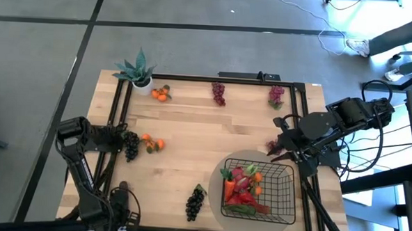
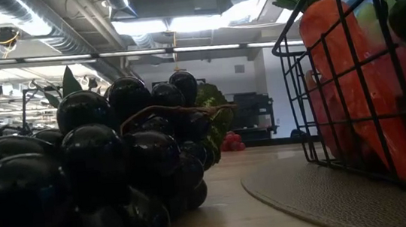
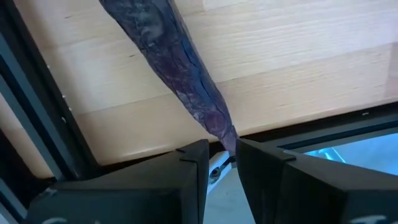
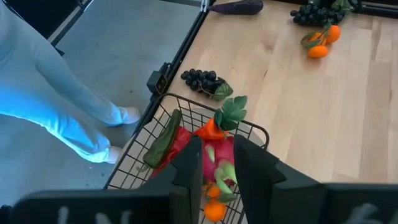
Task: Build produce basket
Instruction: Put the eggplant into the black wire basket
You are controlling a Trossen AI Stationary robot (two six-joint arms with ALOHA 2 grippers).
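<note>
- Holding a carrot [image 1: 227, 178], red and green produce [image 1: 243, 194], the basket [image 1: 283, 202] sits on a mat [image 1: 217, 175].
- Left gripper [image 3: 221, 155] hovers at an eggplant [image 3: 180, 62]'s tip.
- Right gripper [image 4: 217, 163] hovers above, jaws slightly parted, empty.

A: How many grape bunches [image 1: 219, 93]?
B: Four or five; one by the right arm is half hidden. Three tangerine clusters [image 1: 161, 93].
A: Baskets?
B: One basket [image 1: 283, 195], one potted plant [image 1: 137, 71].
</note>
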